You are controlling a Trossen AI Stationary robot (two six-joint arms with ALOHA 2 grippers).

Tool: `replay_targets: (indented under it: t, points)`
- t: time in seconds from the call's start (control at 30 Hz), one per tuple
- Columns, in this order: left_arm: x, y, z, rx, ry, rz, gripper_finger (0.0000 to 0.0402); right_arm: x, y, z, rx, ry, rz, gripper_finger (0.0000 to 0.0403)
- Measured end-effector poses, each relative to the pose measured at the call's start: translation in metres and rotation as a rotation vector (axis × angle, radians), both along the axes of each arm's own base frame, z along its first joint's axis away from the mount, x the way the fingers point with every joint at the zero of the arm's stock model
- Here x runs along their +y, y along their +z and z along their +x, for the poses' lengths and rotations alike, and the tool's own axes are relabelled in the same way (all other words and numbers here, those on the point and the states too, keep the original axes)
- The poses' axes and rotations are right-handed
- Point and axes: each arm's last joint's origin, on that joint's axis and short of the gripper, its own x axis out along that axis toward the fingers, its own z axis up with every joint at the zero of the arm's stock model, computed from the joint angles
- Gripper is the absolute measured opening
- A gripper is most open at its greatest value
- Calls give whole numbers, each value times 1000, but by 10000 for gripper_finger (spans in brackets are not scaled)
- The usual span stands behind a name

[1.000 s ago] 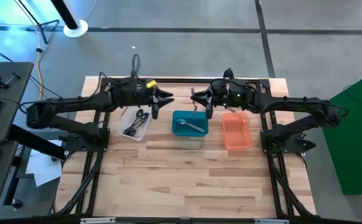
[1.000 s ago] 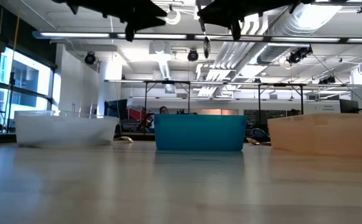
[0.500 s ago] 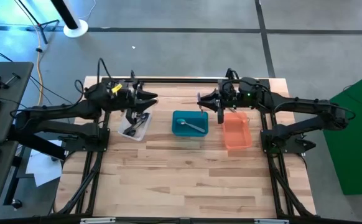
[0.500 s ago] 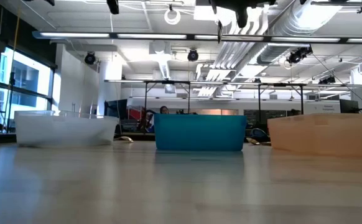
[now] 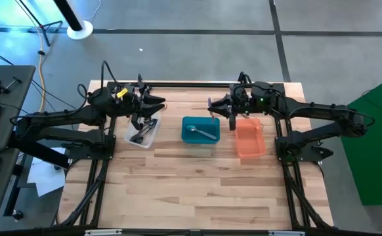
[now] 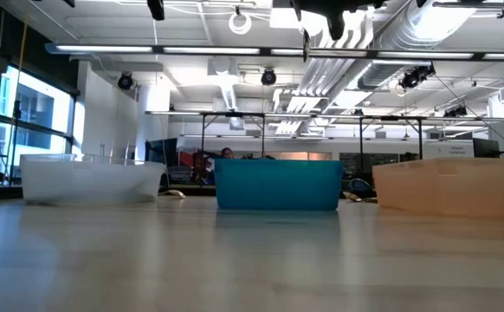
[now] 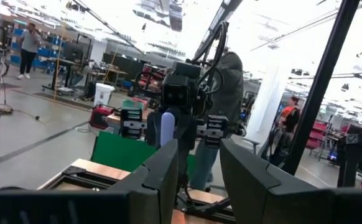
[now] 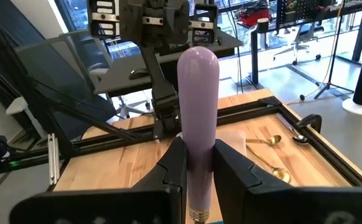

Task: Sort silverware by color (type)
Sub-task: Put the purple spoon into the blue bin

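Seemingly midway, the right gripper (image 5: 231, 118) clamps a purple-handled utensil (image 8: 198, 93) with the teal bin (image 5: 185, 122), holding a spoon (image 5: 201, 134), and the orange bin (image 5: 249, 141) flanking it below, while the left gripper (image 5: 140, 118), parted and empty, hangs over dark pieces (image 5: 143, 130) in the clear bin (image 5: 130, 139).

Around your table (image 5: 197, 190) of pale wood planks lies grey concrete floor (image 5: 197, 59), crossed by dark seams. A green panel (image 5: 378, 151) stands to the right. Behind, you see bright windows (image 6: 18, 121) left, strip lights (image 6: 148, 49) and white ducts (image 6: 390, 35) overhead.
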Motion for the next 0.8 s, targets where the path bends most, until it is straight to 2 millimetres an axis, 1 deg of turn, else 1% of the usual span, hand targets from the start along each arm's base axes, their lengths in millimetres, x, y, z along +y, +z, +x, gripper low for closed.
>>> replay_targets:
  t: [0.07,0.17,0.27,0.43,0.57,0.73,0.8]
  points:
    - [0,1,0,-9,0,2,110,0,-1,1,1,-9,12,39]
    - [0,4,-1,-39,1,9,110,-3,-7,7,24,-46,98,39]
    - [0,6,-2,-61,27,8,110,-5,-20,18,75,-39,126,38]
    - [1,7,-2,-75,59,29,110,-12,-47,39,173,-76,184,38]
    - [2,6,-1,-70,63,36,110,-18,-65,60,293,-99,163,38]
    - [2,6,-1,-66,71,33,110,-26,-84,87,548,-82,95,38]
    - [2,5,-1,-61,70,30,110,-30,-92,96,635,-73,97,38]
